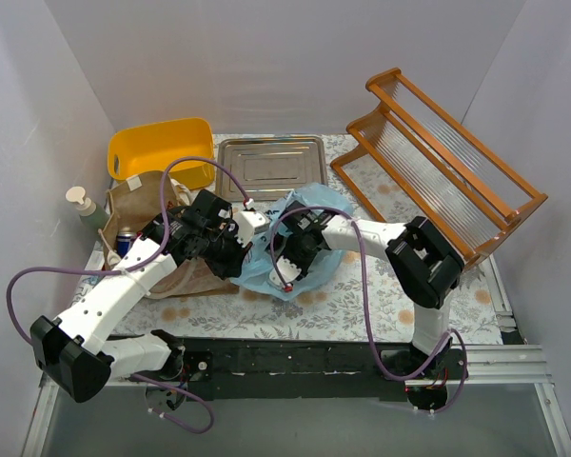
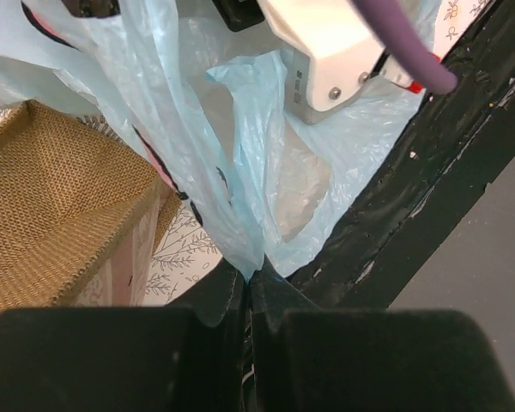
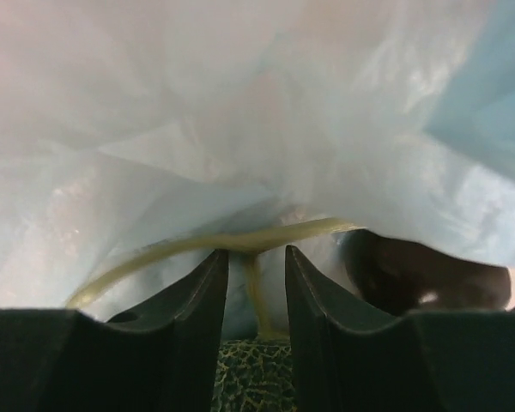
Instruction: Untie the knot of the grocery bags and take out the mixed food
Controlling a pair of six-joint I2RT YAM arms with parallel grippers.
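- Table [image 1: 362, 305] with a floral top, seen from above, two arms reaching in from the near edge and meeting at its middle.
- Blue bag [image 1: 316, 205], thin and crinkly, lies at the middle of the table, between the two wrists.
- Left gripper [image 2: 249, 287] has its fingers pressed together, pinching a fold of the blue bag's plastic and holding it taut.
- Right gripper [image 3: 256, 257] is pushed inside the blue bag, with pale plastic draped over and around it.
- Its fingers stand a little apart, and the gap is wider than what sits in it.
- Melon [image 3: 256, 373], green and netted, lies in the blue bag just below those fingers.
- Stem [image 3: 180, 249] of the melon, yellow-green, rises through the gap and curves off to the left; I cannot tell whether either finger touches it.
- Dark round item [image 3: 421, 275] sits in the bag, just right of the right finger.
- Brown bag [image 1: 138, 205] stands at the left of the table, beside the left arm.
- Can [image 1: 124, 243], blue and silver, shows inside the brown bag.
- Yellow tub [image 1: 162, 143] sits at the far left, with a metal tray [image 1: 271, 167] just to its right.
- Wooden rack [image 1: 438, 162] fills the far right.
- Soap bottle [image 1: 84, 208] stands at the left edge, beside the brown bag.
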